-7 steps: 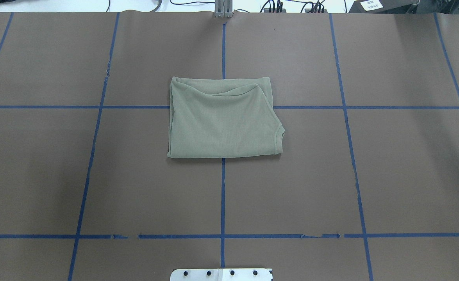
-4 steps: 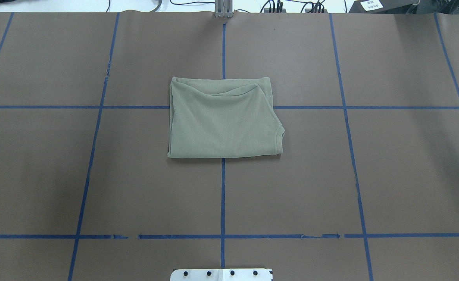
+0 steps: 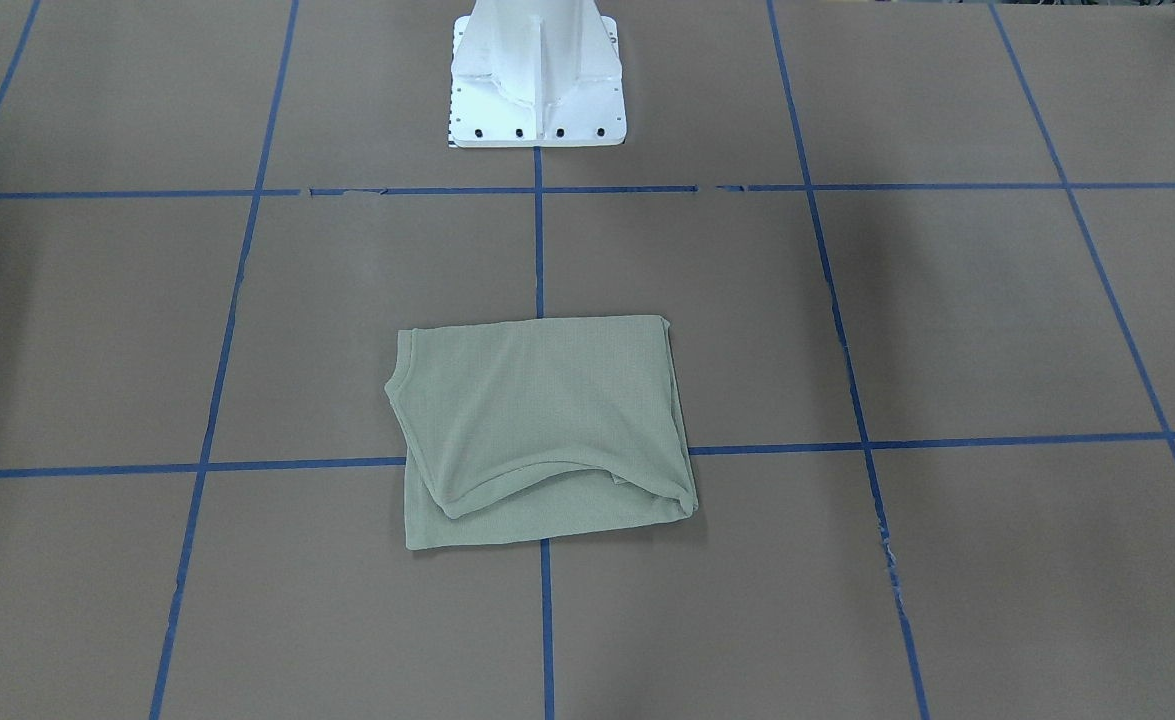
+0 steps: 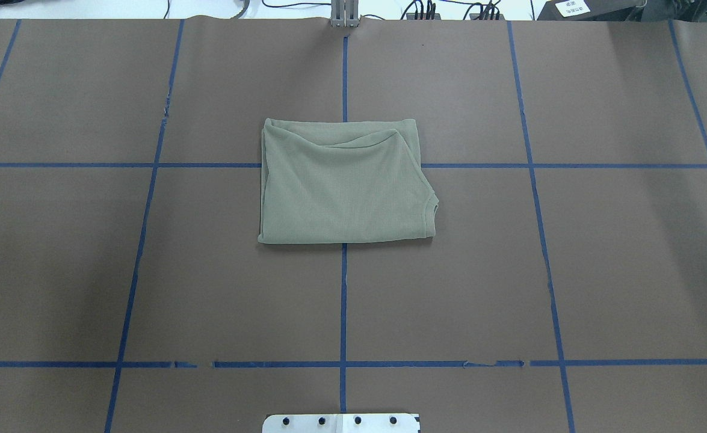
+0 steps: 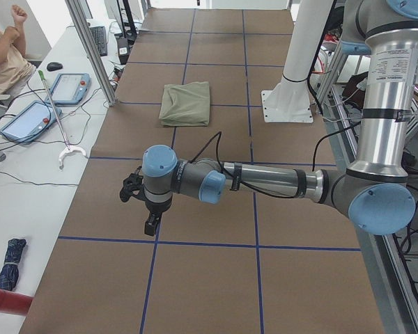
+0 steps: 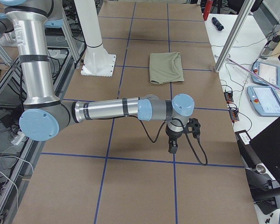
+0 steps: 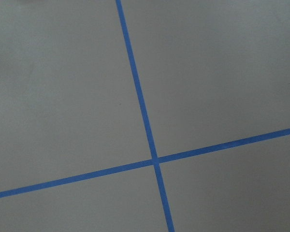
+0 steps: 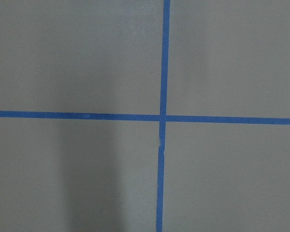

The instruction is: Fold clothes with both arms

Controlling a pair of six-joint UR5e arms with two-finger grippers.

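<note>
Tabletop (image 4: 630, 270): brown, gridded with blue tape.

Left arm (image 5: 265, 182) and right arm (image 6: 107, 110): stretched out low over opposite ends of the tabletop, well apart from the garment.

Pale sage-green knit shirt (image 4: 341, 186): folded into a rough rectangle, lying flat at the tabletop centre across a tape crossing, in front of the white pedestal base (image 3: 537, 70).

Left tool (image 5: 151, 226) and right tool (image 6: 172, 148): pointing down above bare tabletop. Degree of opening: cannot tell from the side views. Any hold: both holding nothing.
</note>
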